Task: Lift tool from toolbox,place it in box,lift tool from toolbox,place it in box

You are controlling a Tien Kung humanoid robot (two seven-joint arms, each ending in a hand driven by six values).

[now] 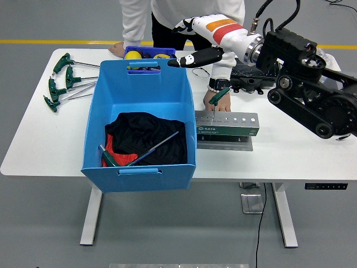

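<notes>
Fingers of your right hand (196,40) hang loosely spread, holding nothing, above the blue box's (139,167) far corner.

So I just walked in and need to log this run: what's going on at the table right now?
The robot's right hand hangs open and empty above the far right corner of the blue bin. One green-handled T-wrench already lies in the bin on dark cloth. A person's hand steadies the grey tool holder, in which another T-wrench stands upright. Four more wrenches lie on the table's left side. The left arm is out of view.
</notes>
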